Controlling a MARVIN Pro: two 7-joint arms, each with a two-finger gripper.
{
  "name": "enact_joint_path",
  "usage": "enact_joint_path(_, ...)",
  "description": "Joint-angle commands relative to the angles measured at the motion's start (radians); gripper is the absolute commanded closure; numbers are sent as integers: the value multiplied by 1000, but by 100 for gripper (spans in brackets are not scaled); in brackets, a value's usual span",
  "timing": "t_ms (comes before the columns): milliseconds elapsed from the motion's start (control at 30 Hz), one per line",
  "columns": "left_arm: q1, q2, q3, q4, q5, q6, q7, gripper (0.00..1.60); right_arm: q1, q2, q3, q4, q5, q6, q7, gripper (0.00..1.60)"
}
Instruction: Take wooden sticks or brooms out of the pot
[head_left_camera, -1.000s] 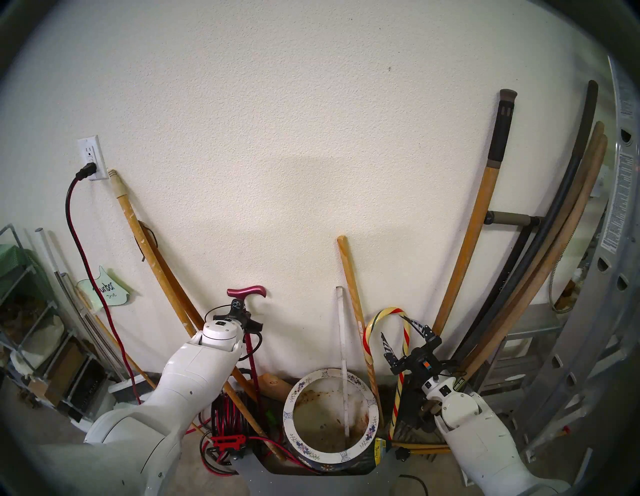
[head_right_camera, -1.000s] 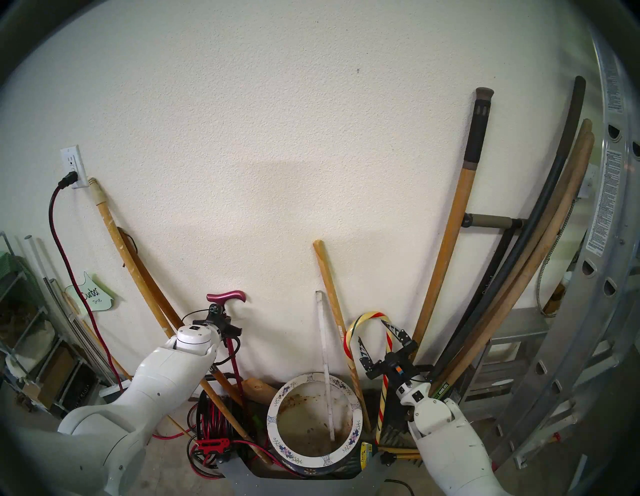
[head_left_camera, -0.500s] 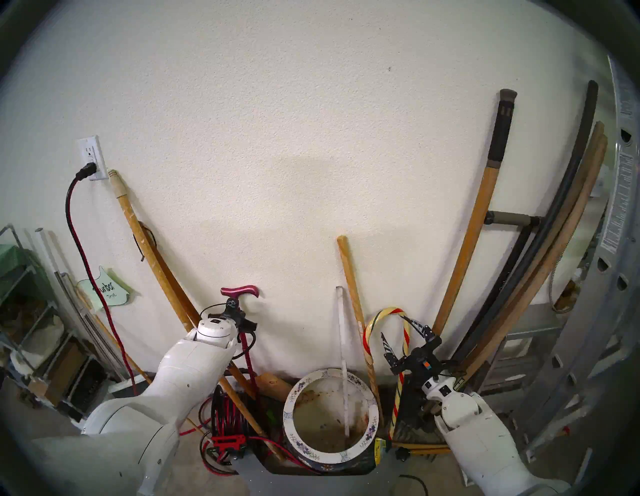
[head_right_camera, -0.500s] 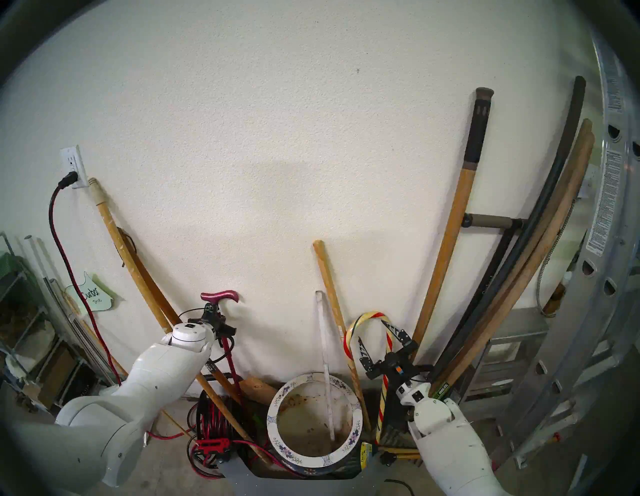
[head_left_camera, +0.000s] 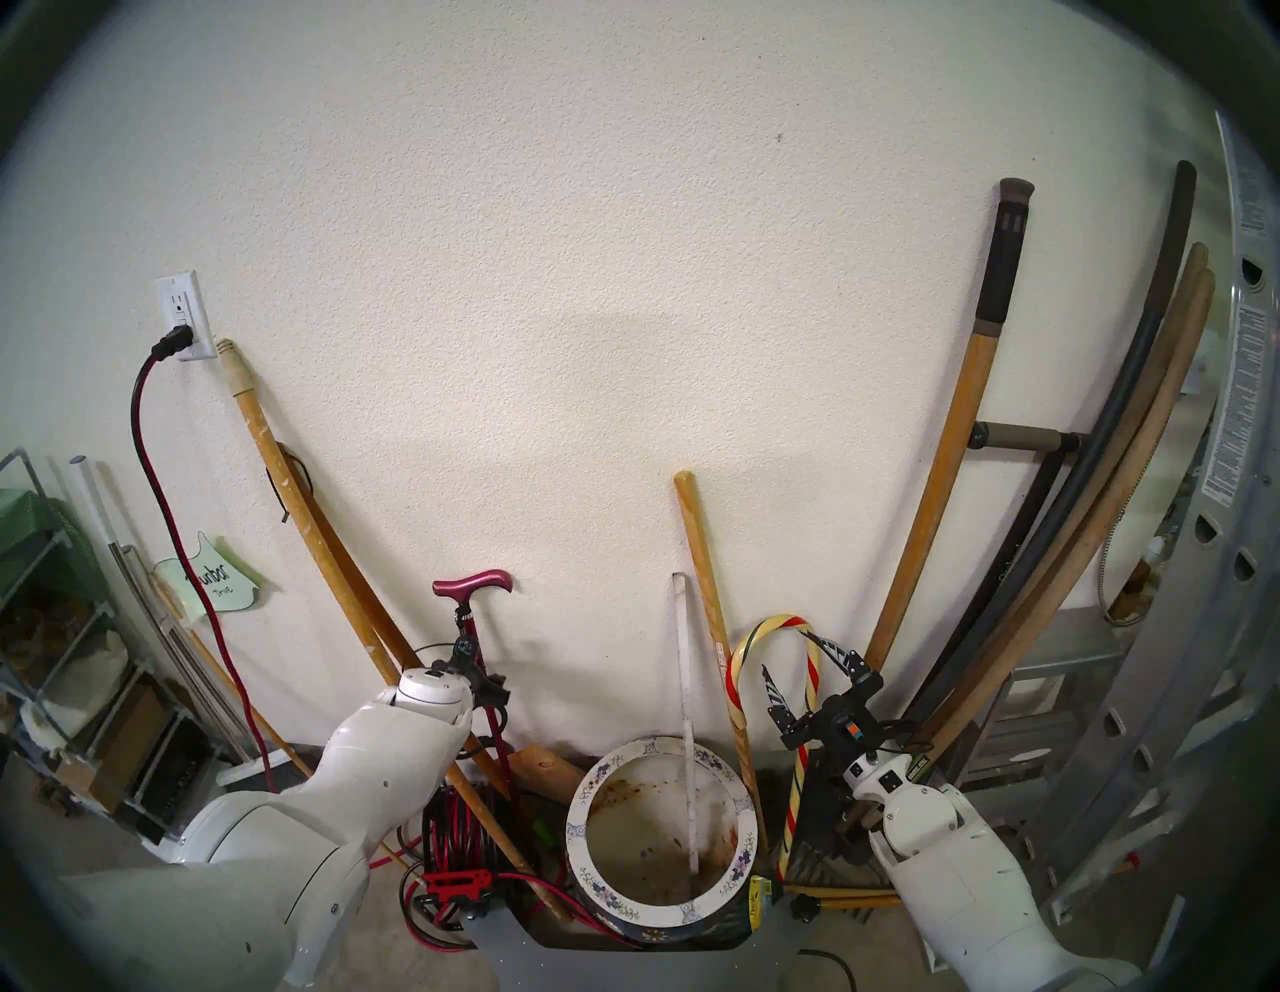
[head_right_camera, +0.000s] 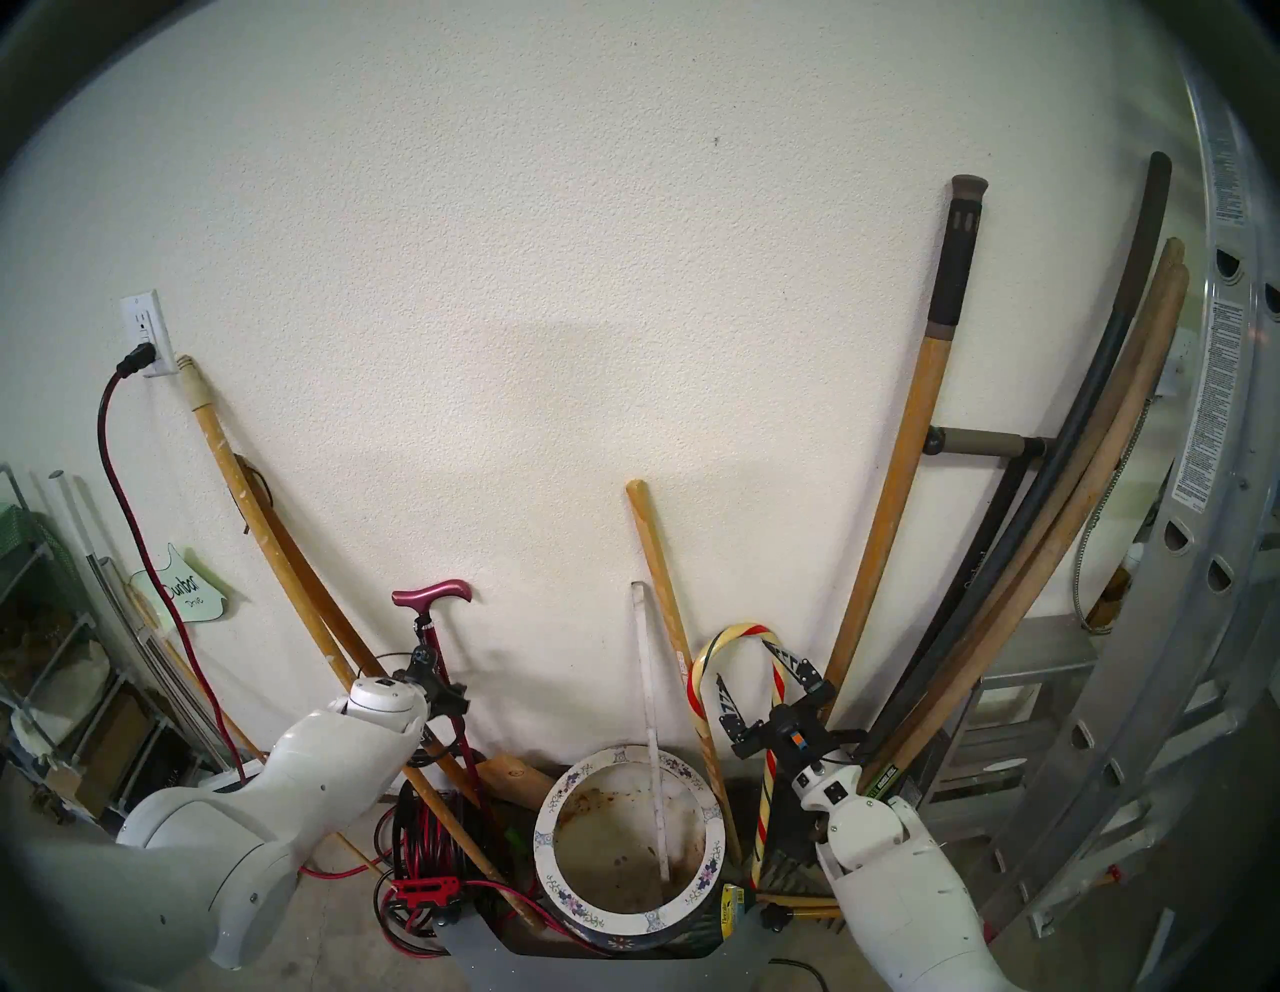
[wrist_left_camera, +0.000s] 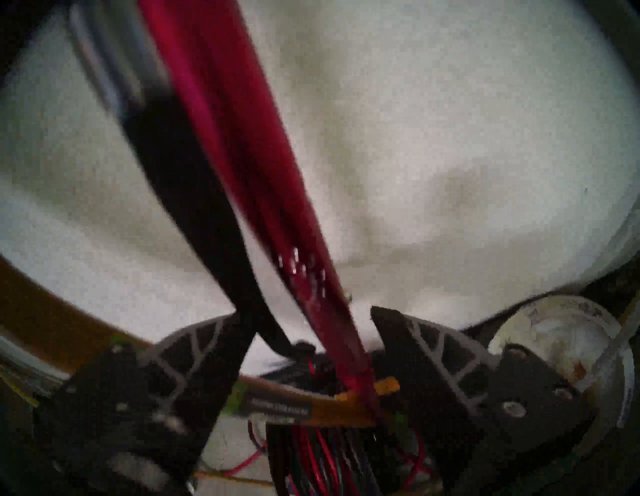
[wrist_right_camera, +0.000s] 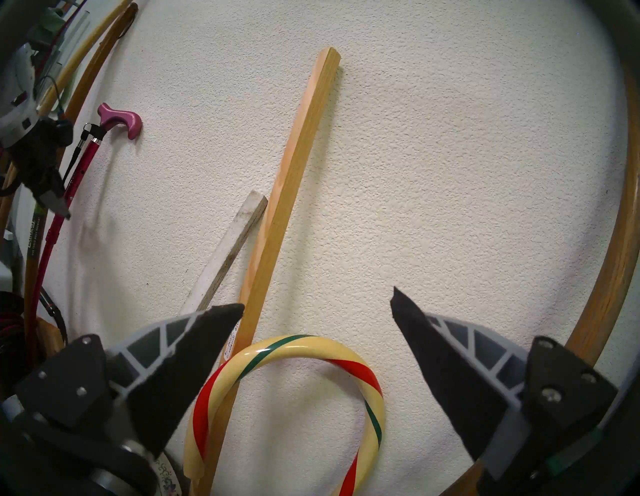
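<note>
Against the white wall (head_left_camera: 623, 346) ahead of me stands the pot (head_left_camera: 658, 925), a wide round one with small purple-blue flowers on its thick white rim and brown stains inside. Only the thin white slat (head_left_camera: 686, 727) is in it: its foot rests on the stained bottom toward the right side and its top leans on the wall. The magenta cane (head_left_camera: 473, 627) stands outside the pot, to its left, with its T-handle up against the wall and its lower shaft running down behind a coil of red and black cord (head_left_camera: 457, 831). My left tool (wrist_left_camera: 306, 317) is at that shaft below the handle. In the blurred left wrist view its fingers stand apart with the shaft between them, nearer the right-hand finger, so the tool is released and not clamped on the cane. The cane's black strap (wrist_left_camera: 194, 194) hangs beside the shaft. The candy-cane stick (head_left_camera: 772, 620), cream with red and green spiral stripes, stands outside the pot on its right, hook uppermost and close to the wall. My right tool (wrist_right_camera: 318, 298) is spread wide with nothing in it, one finger on each side of that stick just under the hook. A plain wooden handle (head_left_camera: 703, 554) leans on the wall between the slat and the striped stick.
</note>
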Motion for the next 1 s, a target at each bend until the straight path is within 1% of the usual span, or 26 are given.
enact_joint_path(0, -73, -36, -3, 121, 0, -65, 6, 0, -1, 1, 1, -3, 3, 2, 2, 0)
enact_joint_path(200, -37, -29, -21, 74, -12, -79, 12, 0, -1, 1, 1, -3, 3, 2, 2, 0)
enact_joint_path(367, 19, -15, -36, -28, -21, -63, 16, 0, -1, 1, 1, -4, 3, 2, 2, 0)
enact_joint_path(467, 40, -13, -44, -73, -30, -70, 17, 0, -1, 1, 1, -3, 3, 2, 2, 0)
enact_joint_path(667, 89, -10, -50, -184, -40, -60, 16, 0, 0, 1, 1, -3, 3, 2, 2, 0)
enact_joint_path(767, 103, -11, -50, -228, -41, -67, 16, 0, 0, 1, 1, -3, 2, 1, 2, 0)
enact_joint_path(867, 120, -10, -45, -271, -32, -81, 35, 0, 0, 1, 1, -3, 2, 1, 1, 0)
enact_joint_path(900, 131, -6, -45, -299, -31, -77, 38, 0, 0, 1, 1, -3, 2, 1, 1, 0)
enact_joint_path(967, 138, -5, -49, -320, -34, -82, 41, 0, 0, 1, 1, -2, 2, 1, 1, 0)
